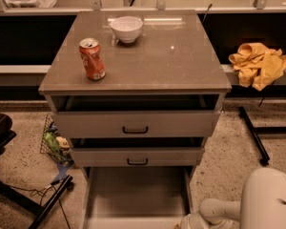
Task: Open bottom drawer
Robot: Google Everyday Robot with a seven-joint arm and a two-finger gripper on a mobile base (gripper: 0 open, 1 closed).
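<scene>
The cabinet [133, 75] has three grey-beige drawers. The bottom drawer [136, 194] is pulled far out, and its empty inside shows from above. Its front lies at the frame's bottom edge, and its handle is out of view. The middle drawer [137, 156] and the top drawer [135, 124] stand slightly out, each with a black bar handle. My gripper [187, 222] is at the bottom edge, by the bottom drawer's front right corner, mostly cut off. My white arm [269, 199] is at the bottom right.
A dented orange soda can [92, 59] and a white bowl [127, 28] stand on the cabinet top. A yellow cloth [259, 63] lies on the right ledge. A wire basket [54, 144] and black chair legs [19, 199] are on the left floor. A black stand leg [254, 135] is on the right.
</scene>
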